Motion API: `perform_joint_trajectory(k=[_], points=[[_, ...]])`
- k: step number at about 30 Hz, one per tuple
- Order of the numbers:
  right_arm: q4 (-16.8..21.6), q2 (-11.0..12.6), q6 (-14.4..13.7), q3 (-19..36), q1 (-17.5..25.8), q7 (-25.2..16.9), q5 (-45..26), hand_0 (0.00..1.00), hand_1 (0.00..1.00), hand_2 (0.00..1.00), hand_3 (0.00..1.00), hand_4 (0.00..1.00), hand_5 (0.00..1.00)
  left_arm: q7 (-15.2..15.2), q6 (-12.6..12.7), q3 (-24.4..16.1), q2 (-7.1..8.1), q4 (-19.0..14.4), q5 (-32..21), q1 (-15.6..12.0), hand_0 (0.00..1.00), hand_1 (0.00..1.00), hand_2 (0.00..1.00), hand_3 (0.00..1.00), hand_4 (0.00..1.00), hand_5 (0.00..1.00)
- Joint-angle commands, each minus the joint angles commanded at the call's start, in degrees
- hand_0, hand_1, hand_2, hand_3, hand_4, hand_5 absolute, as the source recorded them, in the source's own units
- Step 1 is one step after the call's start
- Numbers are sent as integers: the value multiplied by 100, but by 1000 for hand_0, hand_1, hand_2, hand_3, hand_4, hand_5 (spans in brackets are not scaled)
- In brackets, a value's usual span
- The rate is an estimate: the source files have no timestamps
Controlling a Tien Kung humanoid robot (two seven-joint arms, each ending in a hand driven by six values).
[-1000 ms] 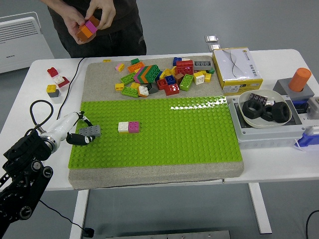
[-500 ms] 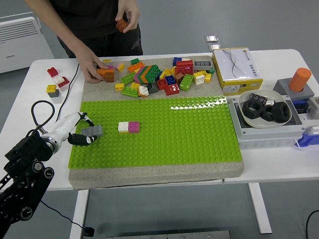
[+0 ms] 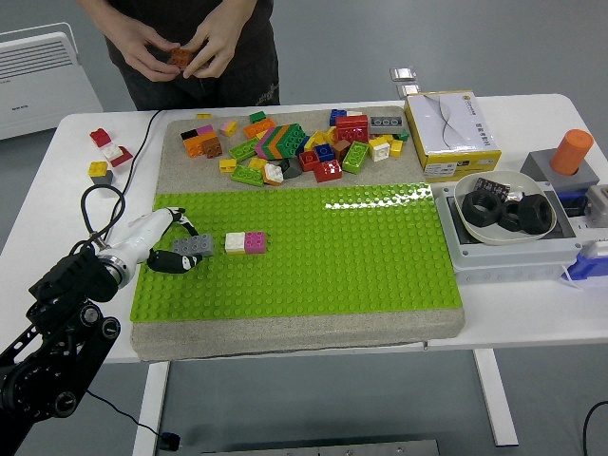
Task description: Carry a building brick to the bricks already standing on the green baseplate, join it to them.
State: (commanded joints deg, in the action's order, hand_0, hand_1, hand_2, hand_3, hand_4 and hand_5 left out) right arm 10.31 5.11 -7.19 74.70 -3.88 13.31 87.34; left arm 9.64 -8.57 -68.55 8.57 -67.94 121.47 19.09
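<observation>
Because the small grey plastic building brick (image 3: 193,246) has to meet the two bricks already standing, the robot's left hand (image 3: 169,249) holds it low over the flat green studded baseplate (image 3: 313,256) in the left-centre of the frame, its white and black fingers (image 3: 173,260) pinched around the brick's left end so that the right end stays free. That free end sits just left of the joined white and magenta bricks (image 3: 245,242), near them, though it does not touch them yet. Held this way, the brick looks ready to be slid or pressed in beside the white one.

The right hand is nowhere in the frame.

At the top, a person's hands (image 3: 185,52) hold a small orange-brown brick (image 3: 180,57) above the table's far edge. Below them a heap of loose coloured bricks (image 3: 294,142) lies on the grey mat (image 3: 190,123), probably as stock within reach.

The yellow and white cardboard box (image 3: 450,131) at upper right carries print, but it is too small to read; no brand is legible anywhere.
</observation>
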Motion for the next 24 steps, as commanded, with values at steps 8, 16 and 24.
perform_joint_trajectory(k=[8, 16, 24], points=[[0, -18, 2, 10, -9, 2, -3, 683, 677, 773, 826, 887, 998, -60, 66, 124, -111, 262, -8, 171, 998, 960, 934, 496, 699, 138], [0, -21, 7, 43, -25, 2, 21, 679, 677, 772, 826, 888, 998, -81, 107, 161, -111, 362, 12, 246, 997, 957, 934, 499, 678, 123], [0, -32, 12, 80, -34, 4, 56, 679, 676, 773, 826, 888, 998, -94, 139, 205, -120, 404, 0, 274, 996, 956, 934, 501, 668, 115]])
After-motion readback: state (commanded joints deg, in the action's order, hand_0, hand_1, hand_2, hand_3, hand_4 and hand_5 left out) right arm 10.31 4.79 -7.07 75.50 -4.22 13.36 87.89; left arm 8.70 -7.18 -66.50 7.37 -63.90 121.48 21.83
